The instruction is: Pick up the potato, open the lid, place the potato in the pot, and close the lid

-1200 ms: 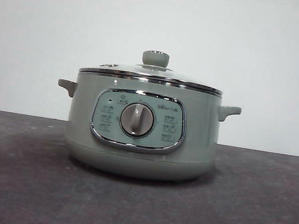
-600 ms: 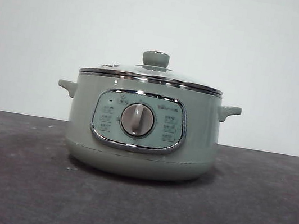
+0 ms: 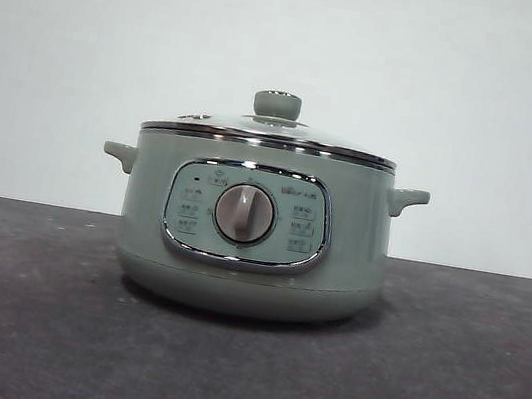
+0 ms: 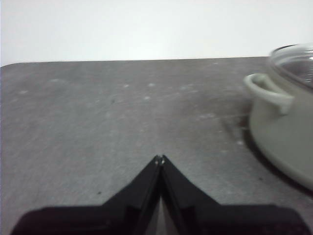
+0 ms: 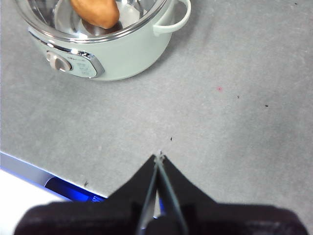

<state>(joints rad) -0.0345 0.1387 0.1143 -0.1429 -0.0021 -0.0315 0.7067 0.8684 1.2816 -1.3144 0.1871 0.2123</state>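
Both grippers, left (image 4: 159, 157) and right (image 5: 158, 156), are pressed closed, empty, well apart from the lidded pot (image 3: 253, 228) containing the potato (image 5: 95, 12).

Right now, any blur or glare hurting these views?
Front view: sharp, with highlights on the domed glass lid's chrome rim. Left wrist view: the squat sage-green pot is soft, the backdrop washed out. Right wrist view: crisp; the orange-brown potato shows through the glass.

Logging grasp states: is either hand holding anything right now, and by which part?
Nothing is held. The left hand and right hand are both shut on nothing, above bare table.
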